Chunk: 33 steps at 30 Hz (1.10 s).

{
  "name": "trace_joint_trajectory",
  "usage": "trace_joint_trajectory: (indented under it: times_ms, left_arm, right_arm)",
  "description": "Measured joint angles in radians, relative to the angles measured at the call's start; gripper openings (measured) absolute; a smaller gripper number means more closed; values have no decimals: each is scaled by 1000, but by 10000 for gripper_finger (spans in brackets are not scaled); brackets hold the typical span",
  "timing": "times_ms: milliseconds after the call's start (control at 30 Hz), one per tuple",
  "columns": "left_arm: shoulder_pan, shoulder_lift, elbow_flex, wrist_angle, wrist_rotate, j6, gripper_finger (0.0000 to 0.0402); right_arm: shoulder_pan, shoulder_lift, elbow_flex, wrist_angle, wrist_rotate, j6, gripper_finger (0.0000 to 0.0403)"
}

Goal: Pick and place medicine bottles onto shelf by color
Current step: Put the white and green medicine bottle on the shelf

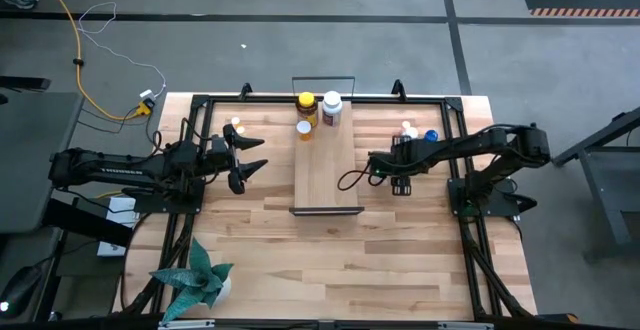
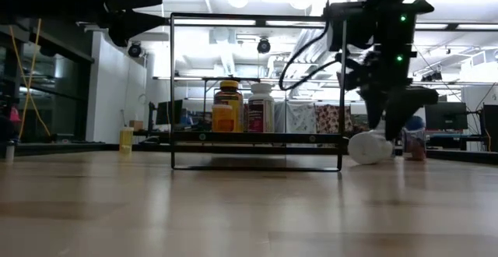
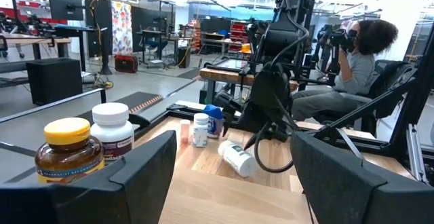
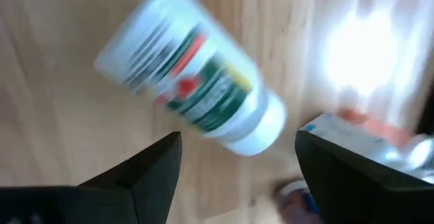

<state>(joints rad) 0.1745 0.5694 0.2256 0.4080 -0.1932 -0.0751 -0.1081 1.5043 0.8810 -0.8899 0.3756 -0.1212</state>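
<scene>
White bottle (image 4: 193, 75) under open right tool (image 4: 234, 159)

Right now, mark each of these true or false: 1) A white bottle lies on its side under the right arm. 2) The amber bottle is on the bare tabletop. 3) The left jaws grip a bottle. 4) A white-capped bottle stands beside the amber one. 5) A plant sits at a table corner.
1) True: the white bottle lies toppled on the table below the right gripper.
2) False: the amber bottle stands on the shelf.
3) False: the left gripper is open and empty.
4) True: the white-capped bottle stands next to it.
5) True: the plant.
</scene>
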Motion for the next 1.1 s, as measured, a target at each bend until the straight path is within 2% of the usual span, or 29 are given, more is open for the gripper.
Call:
trace_joint_trajectory:
  times_ms: [367, 567, 900, 1100]
  left_arm:
    - [0, 0, 0, 0, 0, 0, 280]
    - [0, 0, 0, 0, 0, 0, 280]
    - [0, 0, 0, 0, 0, 0, 280]
    - [0, 0, 0, 0, 0, 0, 280]
  right_arm:
    - [-3, 0, 8, 7, -13, -368, 279]
    - [-3, 22, 8, -3, -13, -516, 279]
    - [-5, 157, 6, 35, 46, -673, 279]
    - [-23, 200, 6, 61, 47, -650, 279]
